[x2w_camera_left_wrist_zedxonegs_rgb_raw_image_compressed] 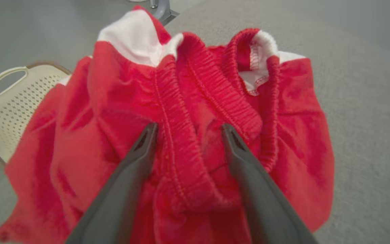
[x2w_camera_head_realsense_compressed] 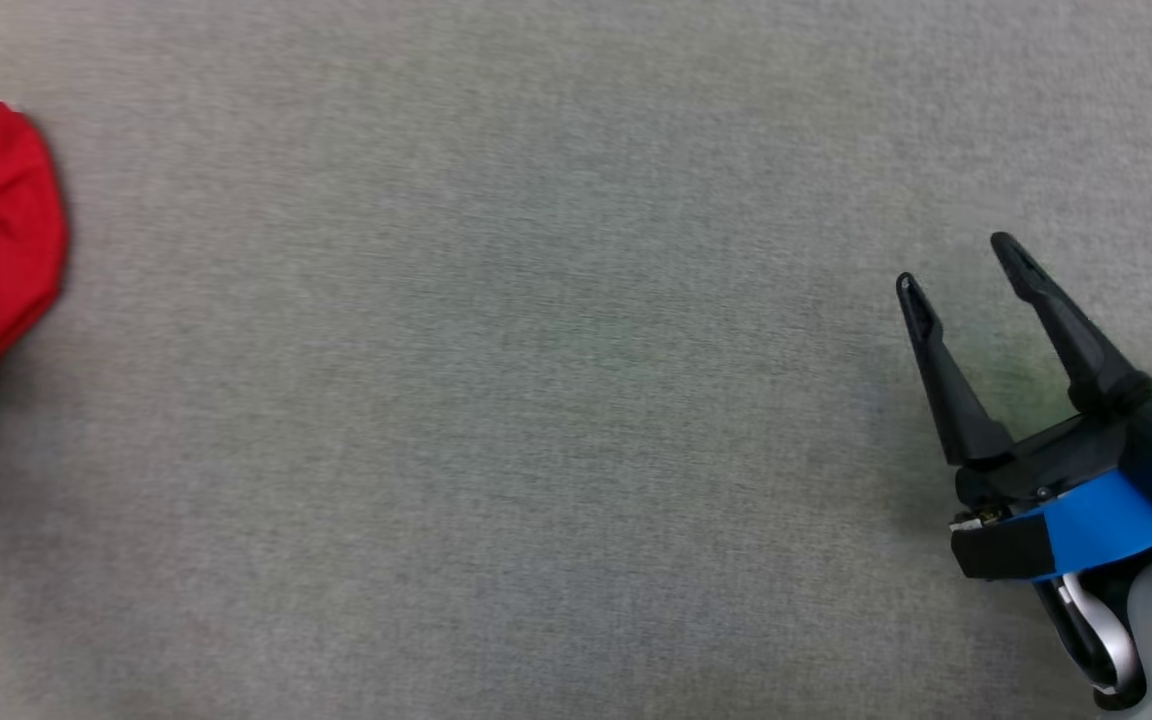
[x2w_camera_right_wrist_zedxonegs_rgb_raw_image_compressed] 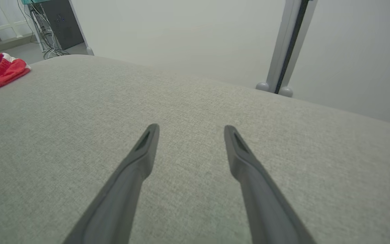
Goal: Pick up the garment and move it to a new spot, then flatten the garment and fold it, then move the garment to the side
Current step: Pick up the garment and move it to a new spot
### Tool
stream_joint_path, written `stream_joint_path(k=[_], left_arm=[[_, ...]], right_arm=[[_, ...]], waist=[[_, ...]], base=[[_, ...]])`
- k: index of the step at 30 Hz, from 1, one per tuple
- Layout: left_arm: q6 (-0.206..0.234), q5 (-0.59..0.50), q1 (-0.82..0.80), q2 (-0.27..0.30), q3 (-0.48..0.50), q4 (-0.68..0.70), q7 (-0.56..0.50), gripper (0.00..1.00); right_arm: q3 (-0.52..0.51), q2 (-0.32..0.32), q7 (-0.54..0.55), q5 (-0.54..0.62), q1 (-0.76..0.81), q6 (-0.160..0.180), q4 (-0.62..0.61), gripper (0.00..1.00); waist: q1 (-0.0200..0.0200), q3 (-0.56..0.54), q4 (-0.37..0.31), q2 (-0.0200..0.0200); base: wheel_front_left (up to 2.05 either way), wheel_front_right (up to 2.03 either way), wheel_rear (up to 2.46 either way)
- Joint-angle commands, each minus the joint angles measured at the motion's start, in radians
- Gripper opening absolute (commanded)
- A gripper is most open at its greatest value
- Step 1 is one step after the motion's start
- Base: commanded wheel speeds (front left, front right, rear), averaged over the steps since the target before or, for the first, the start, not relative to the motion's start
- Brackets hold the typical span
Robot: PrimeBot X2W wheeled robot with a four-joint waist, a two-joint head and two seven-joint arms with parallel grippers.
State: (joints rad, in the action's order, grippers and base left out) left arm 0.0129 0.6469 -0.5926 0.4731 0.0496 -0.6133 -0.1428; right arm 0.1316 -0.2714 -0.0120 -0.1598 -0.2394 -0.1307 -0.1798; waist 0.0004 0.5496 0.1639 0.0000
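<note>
The red shorts [x2w_camera_left_wrist_zedxonegs_rgb_raw_image_compressed: 113,112] are lying crumpled at the far left edge of the grey cloth-covered surface [x2w_camera_head_realsense_compressed: 536,400], with a cream perforated basket [x2w_camera_left_wrist_zedxonegs_rgb_raw_image_compressed: 15,101] showing beyond them. Their elastic waistband [x2w_camera_left_wrist_zedxonegs_rgb_raw_image_compressed: 212,88] is running lengthwise between the fingers of the left gripper [x2w_camera_left_wrist_zedxonegs_rgb_raw_image_compressed: 188,130], whose jaws are standing spread, gripping nothing. The right gripper [x2w_camera_head_realsense_compressed: 954,262] is hovering spread and empty over bare cloth, well apart, so the left arm is plainly the nearer one for the pick.
</note>
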Motion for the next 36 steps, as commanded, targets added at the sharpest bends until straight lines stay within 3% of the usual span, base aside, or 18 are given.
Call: stream_joint_path(k=[1,4,5,6,7,11,20,25,32,36], left_arm=[[0.02,0.013,-0.017,0.007,-0.002,-0.033,-0.055,1.0],[0.058,0.032,-0.009,-0.002,-0.017,-0.096,-0.188,1.0],[0.071,0.042,0.006,-0.011,-0.027,-0.123,-0.254,0.64],[0.074,0.046,0.015,-0.015,-0.037,-0.133,-0.302,0.05],[0.079,0.057,0.017,-0.018,-0.032,-0.13,-0.323,0.0],[0.083,0.055,0.022,0.011,-0.027,-0.074,-0.337,0.0],[0.045,0.018,0.019,0.109,-0.045,0.121,-0.338,0.0],[0.024,0.01,-0.016,0.136,-0.08,0.308,-0.4,0.0],[-0.034,0.049,-0.067,0.079,-0.168,0.548,-0.481,0.0],[-0.069,0.085,-0.09,0.008,-0.249,0.653,-0.513,0.0]], right_arm=[[0.0,-0.006,-0.001,-0.002,-0.009,0.0,-0.018,1.0],[-0.006,0.004,-0.006,0.0,-0.003,0.0,-0.025,1.0],[-0.004,0.008,-0.009,-0.002,0.0,0.0,-0.022,1.0],[-0.002,0.01,-0.011,-0.003,0.001,0.0,-0.017,1.0],[-0.004,0.016,-0.017,-0.007,0.003,0.0,-0.012,1.0],[-0.003,0.035,-0.039,-0.015,0.014,0.0,0.018,1.0],[0.013,0.085,-0.098,-0.041,0.048,0.0,0.114,1.0],[0.019,0.112,-0.124,-0.057,0.08,0.0,0.167,1.0],[0.028,0.137,-0.141,-0.067,0.122,0.0,0.19,1.0],[0.022,0.147,-0.141,-0.071,0.132,0.0,0.185,1.0]], waist=[[-0.0004,0.018,-0.019,0.0],[-0.0004,0.027,-0.038,0.0],[-0.0004,0.024,-0.043,0.0],[-0.0004,0.02,-0.047,0.0],[-0.0004,0.013,-0.05,0.0],[-0.0004,-0.038,-0.054,0.0],[-0.0004,-0.239,-0.064,0.0],[-0.0004,-0.366,-0.087,0.0],[-0.0004,-0.478,-0.147,0.0],[-0.0004,-0.489,-0.182,0.0]], base=[[0.0,0.0,0.0],[0.0,0.0,0.0],[0.0,0.0,0.0],[0.0,0.0,0.0],[0.0,0.0,0.0],[0.0,0.0,0.0],[0.0,0.0,0.0],[0.0,0.0,0.0],[0.0,0.0,0.0],[0.0,0.0,0.0]])
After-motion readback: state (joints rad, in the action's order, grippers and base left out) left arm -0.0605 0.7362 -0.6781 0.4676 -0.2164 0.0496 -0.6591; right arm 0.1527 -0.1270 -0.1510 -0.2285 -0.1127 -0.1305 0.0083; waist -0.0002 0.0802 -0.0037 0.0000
